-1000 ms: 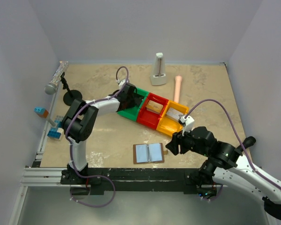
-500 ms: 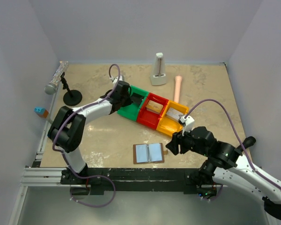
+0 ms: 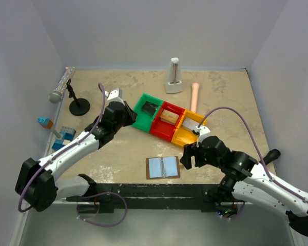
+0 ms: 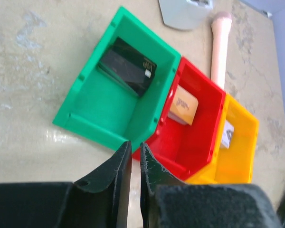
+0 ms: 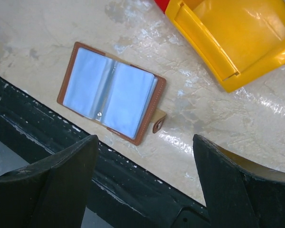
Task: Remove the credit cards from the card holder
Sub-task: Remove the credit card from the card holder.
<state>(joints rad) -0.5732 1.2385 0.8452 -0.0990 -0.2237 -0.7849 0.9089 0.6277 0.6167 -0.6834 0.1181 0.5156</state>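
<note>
Brown at its edges, the holder (image 5: 111, 92) is lying open and flat on the table (image 5: 47, 28), its pale panels facing up and its tab (image 5: 157, 126) pointing right, just beside the black rail (image 5: 38, 123) at the near edge. The right claw (image 5: 144, 138) is hanging over it with jaws spread wide and nothing between them. Glare is washing over the sleeves, so whether a card is hiding inside is hard to say. Farther back, the left claw (image 4: 135, 145) is hovering before the green bin (image 4: 69, 116), parted only a crack and gripping nothing. A dark card (image 4: 128, 71) is sitting in that bin, and other cards are resting in the red bin (image 4: 199, 80) and yellow bin (image 4: 247, 123). Trouble may be waiting at the rail: a wide jaw coming down could be striking it, or nudging the thin holder over the edge, or lifting holder and card together.
</note>
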